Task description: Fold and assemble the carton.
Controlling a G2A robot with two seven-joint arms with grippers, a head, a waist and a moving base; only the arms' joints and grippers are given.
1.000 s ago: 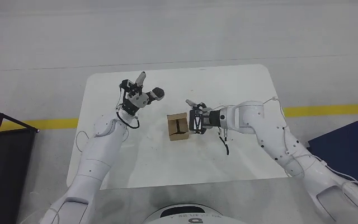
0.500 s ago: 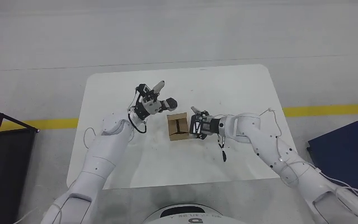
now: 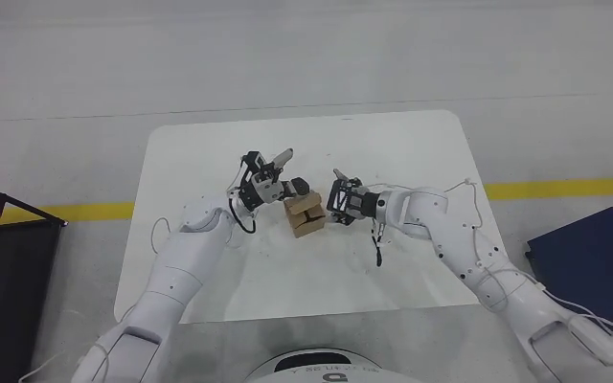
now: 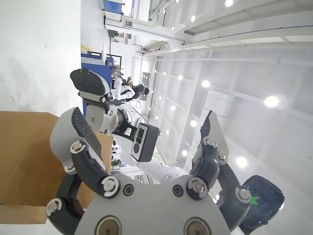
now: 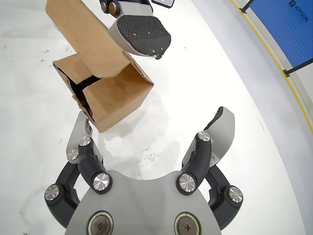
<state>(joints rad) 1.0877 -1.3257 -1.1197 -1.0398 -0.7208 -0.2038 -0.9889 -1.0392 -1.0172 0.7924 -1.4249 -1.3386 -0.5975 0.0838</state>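
A small brown carton (image 3: 306,213) lies tilted in the middle of the white table (image 3: 402,153). Its end flaps (image 5: 80,74) are folded in, with a dark gap between them. My left gripper (image 3: 284,178) is open at the carton's far left side, one finger pad (image 5: 141,34) lying against the carton's upper face. The carton (image 4: 27,157) sits beside the left gripper (image 4: 144,128). My right gripper (image 3: 337,201) is open at the carton's right side. Its own view shows the right gripper (image 5: 152,123) with one fingertip (image 5: 83,123) at the carton's (image 5: 117,91) near corner.
A black cable (image 3: 379,251) hangs from the right arm over the table. The table's front edge (image 3: 316,311) is close to the robot. A yellow floor line (image 3: 546,189) and a blue panel (image 3: 575,249) lie to the right, a black frame (image 3: 24,278) to the left.
My left gripper has moved right and down to the carton. The carton has tipped and turned from its squarer stance. The right gripper has stayed at the carton's right side.
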